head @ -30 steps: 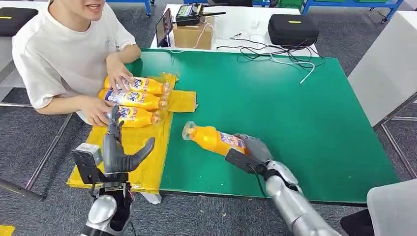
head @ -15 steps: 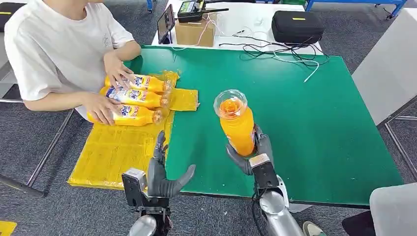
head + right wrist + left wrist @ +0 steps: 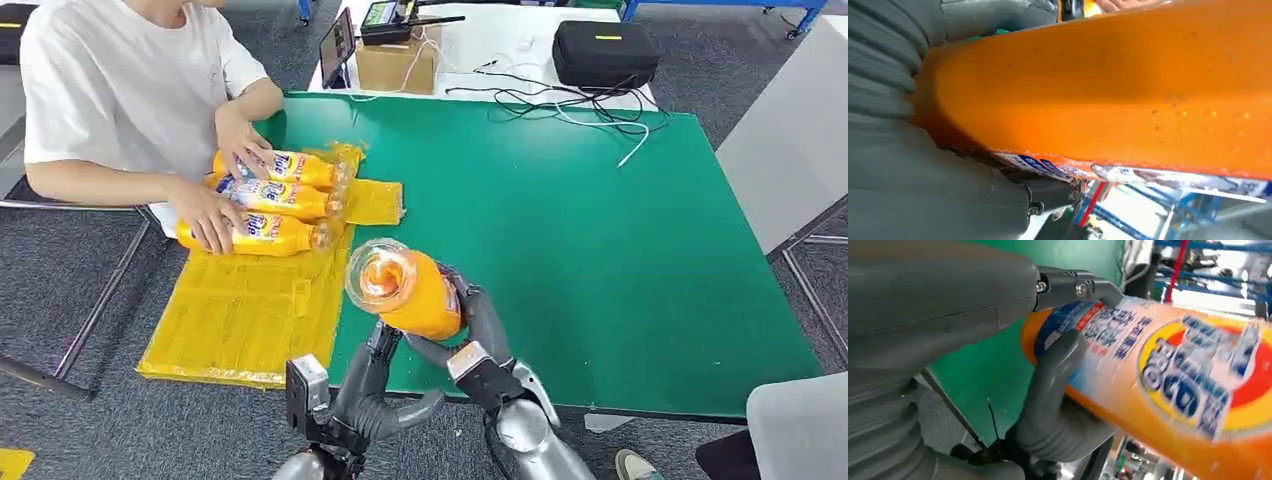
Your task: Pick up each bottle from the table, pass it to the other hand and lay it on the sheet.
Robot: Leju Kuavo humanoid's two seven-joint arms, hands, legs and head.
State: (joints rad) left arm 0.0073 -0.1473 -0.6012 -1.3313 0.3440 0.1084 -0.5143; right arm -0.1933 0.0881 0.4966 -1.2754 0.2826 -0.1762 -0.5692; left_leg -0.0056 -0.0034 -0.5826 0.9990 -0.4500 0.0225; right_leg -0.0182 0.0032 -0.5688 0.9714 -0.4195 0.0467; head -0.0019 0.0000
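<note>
A robot's right hand [image 3: 478, 325] is grasping an orange bottle [image 3: 405, 288] above the near edge of the green table [image 3: 600, 250], the bottle's clear cap tilting up toward the head camera. The left hand [image 3: 375, 390] is reaching up beside it, fingers extending toward the bottle's underside; in the left wrist view the right hand's thumb [image 3: 1053, 390] is pressing against the labelled side of the bottle [image 3: 1168, 370], while the left thumb is clear of it. In the right wrist view the orange body of the bottle [image 3: 1108, 85] is lying across the right hand's palm.

To the left, a yellow sheet [image 3: 240, 310] is lying over the table's near-left corner. Three more orange bottles [image 3: 270, 200] are lying side by side on its far part, caps pointing right. A person in a white T-shirt [image 3: 120, 90] is sitting at the table's left end, one hand [image 3: 235, 140] resting on the farthest bottle and the other hand [image 3: 205, 215] on the nearest. Behind the green table, a white table [image 3: 500, 45] is carrying a cardboard box [image 3: 397, 65], a black case [image 3: 605, 55] and loose cables [image 3: 560, 105].
</note>
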